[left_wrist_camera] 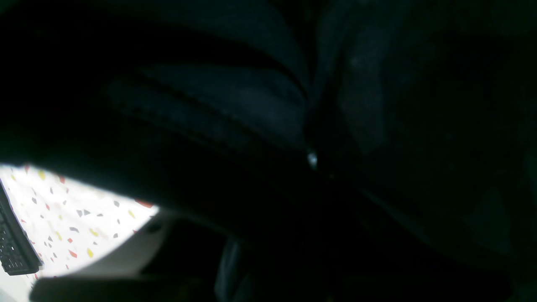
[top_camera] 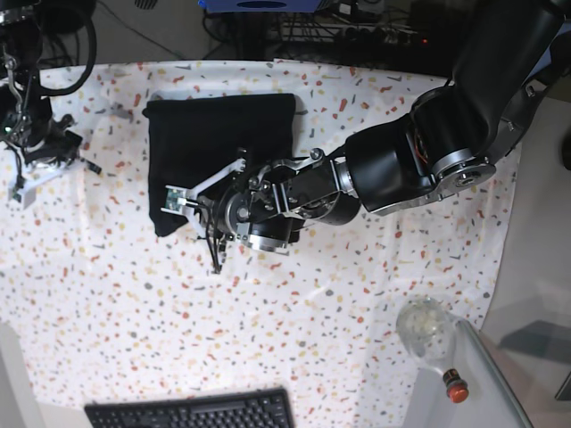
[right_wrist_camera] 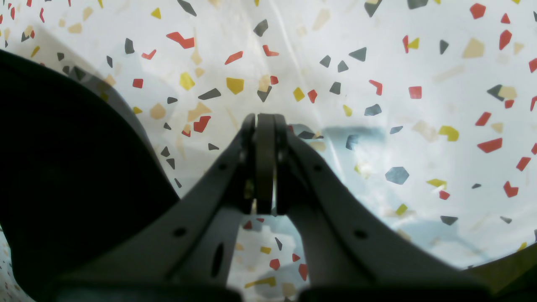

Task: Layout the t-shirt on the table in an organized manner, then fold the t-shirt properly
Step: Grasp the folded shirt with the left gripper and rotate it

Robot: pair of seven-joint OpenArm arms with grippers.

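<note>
Left claw low over the near edge of the folded black t-shirt, dark cloth filling its camera, pinch impossible to tell. Right claw pressed together, holding nothing, above bare speckled tabletop, well apart from the shirt.

Non-task clutter: black keyboard at the near edge of the speckled cloth, centre-left; its corner also shows in the left wrist view. Clear glass jar or flask near the cloth's lower right corner, contents unclear. Small red-capped item just beside it on the grey side surface. Tangle of dark cables and equipment along the far edge. Small white part at far left, too small to identify.
</note>
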